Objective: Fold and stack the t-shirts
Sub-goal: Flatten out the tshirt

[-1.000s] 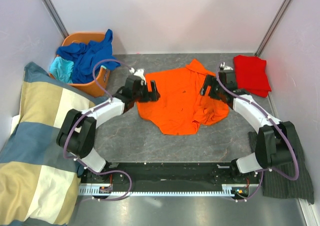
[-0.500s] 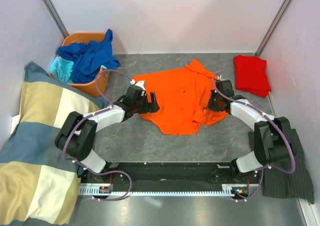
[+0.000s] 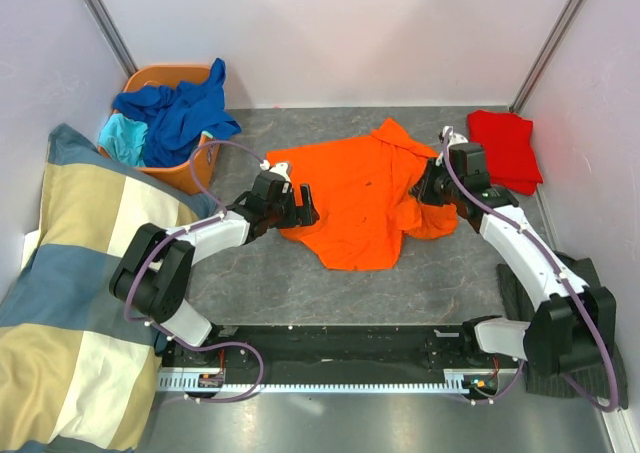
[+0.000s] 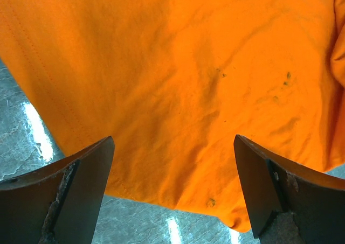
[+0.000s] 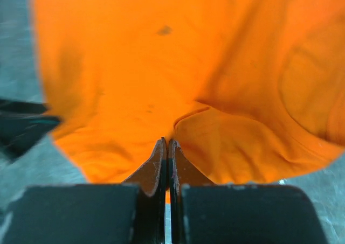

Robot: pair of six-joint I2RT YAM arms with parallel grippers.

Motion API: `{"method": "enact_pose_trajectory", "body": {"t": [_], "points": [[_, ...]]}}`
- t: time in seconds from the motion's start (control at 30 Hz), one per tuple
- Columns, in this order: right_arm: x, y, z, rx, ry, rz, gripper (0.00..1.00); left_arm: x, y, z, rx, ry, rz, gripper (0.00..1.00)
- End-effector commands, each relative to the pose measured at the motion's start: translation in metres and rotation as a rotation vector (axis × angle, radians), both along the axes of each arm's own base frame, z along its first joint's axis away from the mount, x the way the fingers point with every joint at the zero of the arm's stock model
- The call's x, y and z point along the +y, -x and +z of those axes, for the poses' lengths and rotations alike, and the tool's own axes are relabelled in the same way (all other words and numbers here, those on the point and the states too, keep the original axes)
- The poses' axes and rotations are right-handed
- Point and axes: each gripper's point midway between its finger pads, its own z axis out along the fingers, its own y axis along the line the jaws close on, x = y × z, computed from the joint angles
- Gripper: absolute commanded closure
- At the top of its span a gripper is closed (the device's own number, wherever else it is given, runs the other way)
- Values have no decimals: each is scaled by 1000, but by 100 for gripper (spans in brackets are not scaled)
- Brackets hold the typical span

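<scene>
We see the orange t-shirt (image 3: 350, 198) lying in the middle of the grey worktop (image 3: 270, 283), between the two arms. Most of it is spread flat. Its far right part is rucked up, and its near right side is bunched into soft folds. The colour is a bright, even orange, and the left wrist view shows a stitched hem along the left edge and a few small dark specks on the cloth.

The left gripper (image 3: 303, 195) sits low at the shirt's left edge. Its fingers (image 4: 64, 195) stand wide apart with nothing between them, and the hem and a strip of worktop show in the gap.

The right gripper (image 3: 424, 185) is at the shirt's right side, over the bunched part. In its wrist view the fingers (image 5: 156, 168) are pressed together on a pinch of the orange fabric, and creases run in toward the tips.

The red t-shirt (image 3: 503, 148) lies folded in the far right corner of the worktop, apart from the orange one. The blue t-shirt (image 3: 180, 108) and the turquoise t-shirt (image 3: 125, 138) are heaped loose in an orange basket (image 3: 190, 178) at the far left, with the blue one spilling over the rim. A checked blanket (image 3: 70, 273) lies along the left side. A dark pinstriped cloth (image 3: 580, 363) lies at the near right, by the base of the right arm.
</scene>
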Motion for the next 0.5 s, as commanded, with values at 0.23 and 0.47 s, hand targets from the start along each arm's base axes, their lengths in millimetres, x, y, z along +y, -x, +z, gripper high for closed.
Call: {"method": "enact_pose_trajectory", "body": {"t": [0.23, 0.47], "points": [[93, 53, 55, -27, -113, 488, 100, -9, -1, 11, -5, 63, 14, 0], [86, 80, 39, 30, -20, 434, 2, -11, 0, 7, 13, 59, 7, 0]]}}
